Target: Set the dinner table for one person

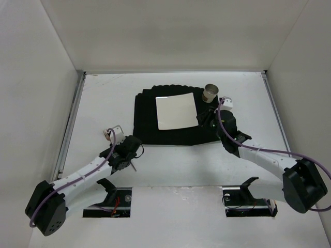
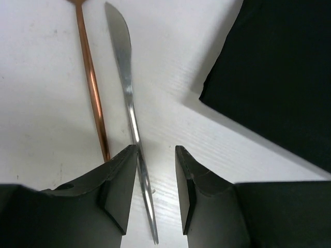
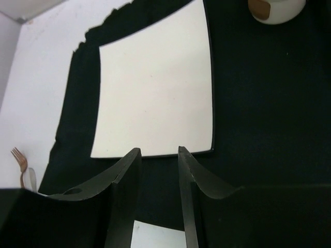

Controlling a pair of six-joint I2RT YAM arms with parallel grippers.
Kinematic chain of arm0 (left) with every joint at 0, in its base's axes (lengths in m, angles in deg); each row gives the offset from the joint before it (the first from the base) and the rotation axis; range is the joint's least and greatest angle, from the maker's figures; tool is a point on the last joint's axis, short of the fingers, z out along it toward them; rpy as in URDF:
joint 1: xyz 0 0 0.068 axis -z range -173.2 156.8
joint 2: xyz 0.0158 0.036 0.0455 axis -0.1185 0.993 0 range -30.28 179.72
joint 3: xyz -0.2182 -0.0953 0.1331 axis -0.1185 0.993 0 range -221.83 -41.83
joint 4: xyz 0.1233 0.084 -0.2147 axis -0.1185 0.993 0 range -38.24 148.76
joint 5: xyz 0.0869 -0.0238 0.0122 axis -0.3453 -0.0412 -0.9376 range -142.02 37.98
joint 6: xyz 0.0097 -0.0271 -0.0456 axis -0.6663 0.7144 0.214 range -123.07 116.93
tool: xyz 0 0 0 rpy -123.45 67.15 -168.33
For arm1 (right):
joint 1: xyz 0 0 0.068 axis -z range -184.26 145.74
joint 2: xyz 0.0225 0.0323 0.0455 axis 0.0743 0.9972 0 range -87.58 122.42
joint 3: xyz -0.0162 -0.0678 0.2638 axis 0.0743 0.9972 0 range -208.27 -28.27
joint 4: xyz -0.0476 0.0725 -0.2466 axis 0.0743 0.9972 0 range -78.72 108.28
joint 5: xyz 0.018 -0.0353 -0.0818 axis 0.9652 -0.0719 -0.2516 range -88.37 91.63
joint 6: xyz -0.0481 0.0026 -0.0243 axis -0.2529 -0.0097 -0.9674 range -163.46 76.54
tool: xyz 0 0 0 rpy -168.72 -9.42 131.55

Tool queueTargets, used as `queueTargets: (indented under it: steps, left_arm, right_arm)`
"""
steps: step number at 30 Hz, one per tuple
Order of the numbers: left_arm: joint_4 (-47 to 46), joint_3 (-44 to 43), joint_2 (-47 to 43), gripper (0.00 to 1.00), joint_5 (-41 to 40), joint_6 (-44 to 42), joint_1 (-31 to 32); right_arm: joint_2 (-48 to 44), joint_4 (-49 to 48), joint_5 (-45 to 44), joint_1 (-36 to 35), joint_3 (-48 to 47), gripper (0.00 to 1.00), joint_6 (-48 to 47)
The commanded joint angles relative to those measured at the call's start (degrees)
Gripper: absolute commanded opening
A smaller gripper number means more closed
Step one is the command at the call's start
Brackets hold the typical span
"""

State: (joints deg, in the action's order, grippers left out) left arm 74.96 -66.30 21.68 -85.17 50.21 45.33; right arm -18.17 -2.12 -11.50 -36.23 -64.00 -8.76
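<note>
The dinner table point(image 1: 170, 165) is the big white walled surface. A black pleated mat point(image 1: 147, 121) lies mid-table with a white square plate point(image 1: 176, 111) on it. My left gripper point(image 1: 135, 154) is low over the table in front of the mat's left corner. In the left wrist view it point(image 2: 155, 150) is open, and a silver knife point(image 2: 124, 67) lies flat between the jaws, close to the left finger. A copper fork handle point(image 2: 90, 77) lies beside the knife. My right gripper point(image 1: 203, 118) is open and empty over the mat point(image 3: 269, 103), at the plate's point(image 3: 155, 88) near edge.
A small cup point(image 1: 211, 93) stands at the mat's far right corner; it also shows in the right wrist view point(image 3: 276, 10). The fork's tines point(image 3: 18, 155) show at the left of that view. White walls close the table on three sides.
</note>
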Motion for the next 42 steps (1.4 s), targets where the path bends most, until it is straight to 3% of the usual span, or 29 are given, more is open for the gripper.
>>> queueTargets:
  steps: [1, 14, 24, 30, 37, 42]
  left_arm:
    - [5.63, -3.48, 3.04, 0.34, -1.22, 2.80, 2.38]
    - [7.48, -3.74, 9.11, 0.29, -2.45, 7.54, 3.62]
    - [5.45, -2.87, 12.55, 0.19, -1.48, 6.93, 3.00]
    - [5.00, -2.51, 10.45, 0.05, -1.30, 6.76, 2.91]
    - [13.27, -15.05, 2.09, 0.04, -8.68, 1.58, 9.05]
    - [6.53, -28.15, 10.32, 0.04, -9.40, -3.43, 16.00]
  right_arm:
    - [-1.12, -5.14, -1.73, -0.51, -0.05, 0.41, -0.86]
    - [0.38, -4.52, -1.64, -0.68, -0.93, 0.43, -1.30]
    - [1.52, -4.70, -1.73, -0.68, -1.01, 0.44, -1.21]
    - [-0.06, -4.87, -1.82, -0.51, -0.22, 0.44, -0.86]
    - [-2.95, -5.83, -4.09, 0.72, 1.62, 0.49, -0.07]
    - [-8.14, -6.10, -9.10, 5.19, 5.66, 0.53, 3.70]
